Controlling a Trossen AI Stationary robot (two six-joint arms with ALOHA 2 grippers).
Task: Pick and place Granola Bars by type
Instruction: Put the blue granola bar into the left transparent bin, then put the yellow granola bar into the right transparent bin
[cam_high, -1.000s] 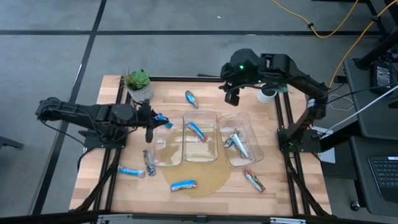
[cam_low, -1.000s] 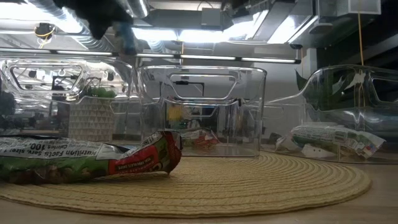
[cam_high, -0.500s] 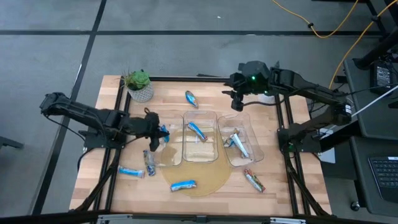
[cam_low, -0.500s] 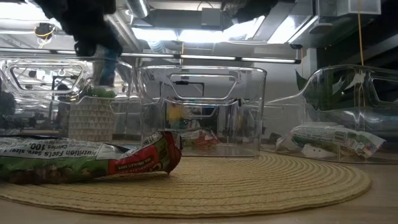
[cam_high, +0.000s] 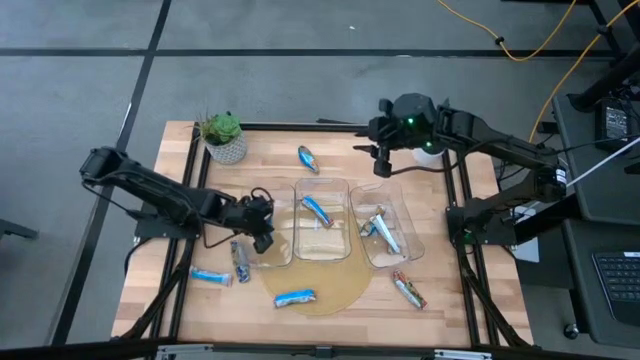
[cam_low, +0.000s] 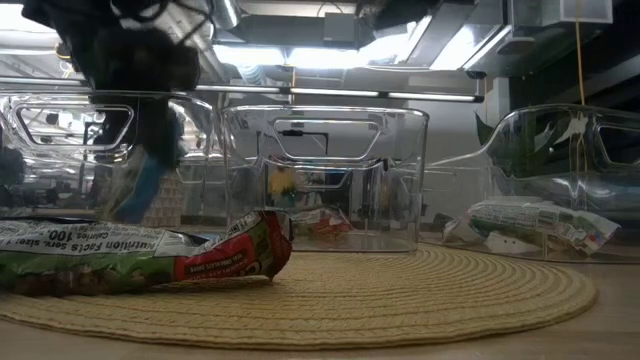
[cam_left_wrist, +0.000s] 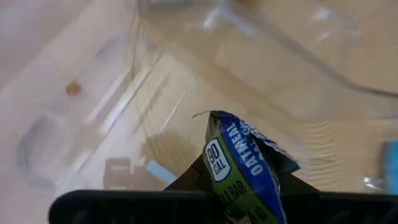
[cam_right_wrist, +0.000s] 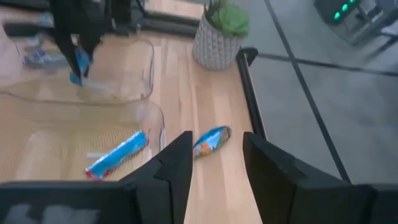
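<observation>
left claw (cam_high: 263, 215) has been brought from beside the potted plant (cam_high: 222, 137) down over the left bin (cam_high: 262, 247), clamped on a blue oatmeal bar (cam_left_wrist: 239, 163). release judged imminent. right claw (cam_high: 380, 163) held parted, empty, above a loose bar (cam_right_wrist: 211, 140).

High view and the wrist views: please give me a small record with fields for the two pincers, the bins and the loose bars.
left pincer: shut on blue-green bar, above left bin
right pincer: open, empty, above blue bar near the table's far edge
middle bin: one blue bar inside
right bin: silvery bars inside
loose bars: four on the near side of the table
plant pot: far left corner
</observation>
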